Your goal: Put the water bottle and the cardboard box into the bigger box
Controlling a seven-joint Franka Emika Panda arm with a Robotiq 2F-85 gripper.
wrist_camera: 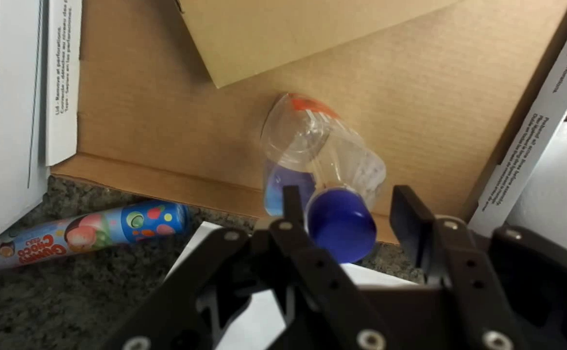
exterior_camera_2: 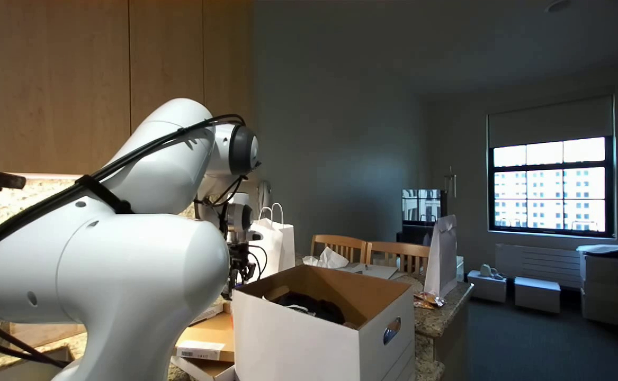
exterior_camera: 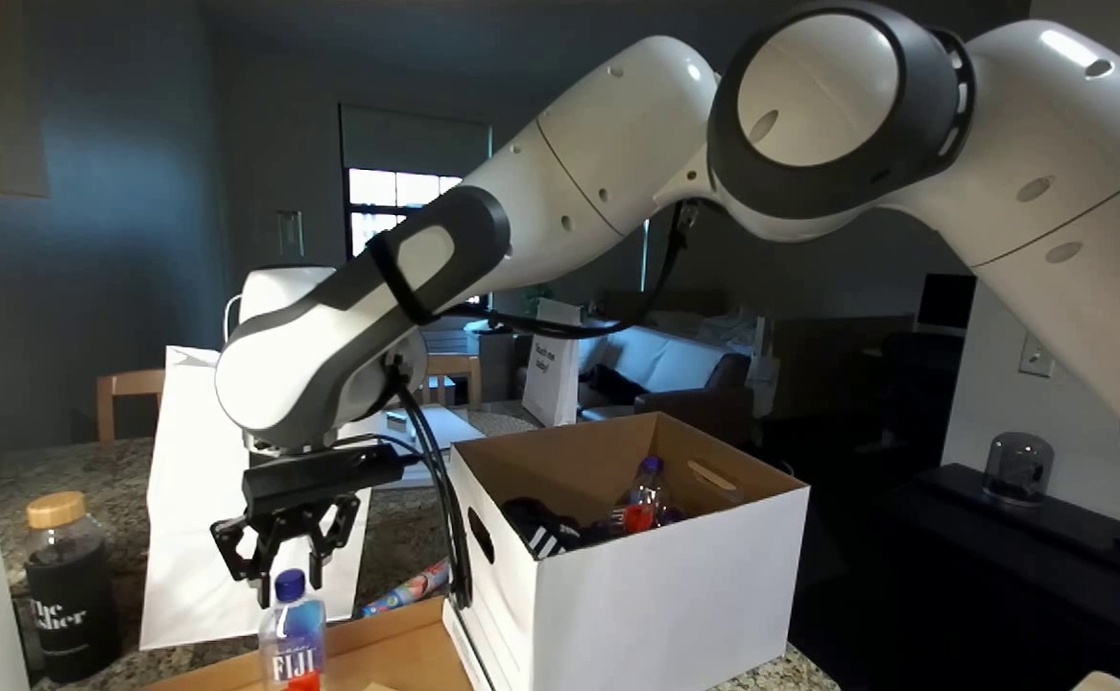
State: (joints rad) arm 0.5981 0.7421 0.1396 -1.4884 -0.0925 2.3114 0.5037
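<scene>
One bottle (exterior_camera: pixel 293 635) upright, lower left of an exterior view; hand (exterior_camera: pixel 291 586) at its cap (wrist_camera: pixel 342 226), fingers (wrist_camera: pixel 412 224) parted. Likely step: grasp. Next needs closing, lifting into box (exterior_camera: pixel 665 600), lower centre; carton (wrist_camera: pixel 283 41) after.

"fiji" on water bottle (exterior_camera: pixel 293 641), "choco" on tube (wrist_camera: pixel 103 231)
</scene>
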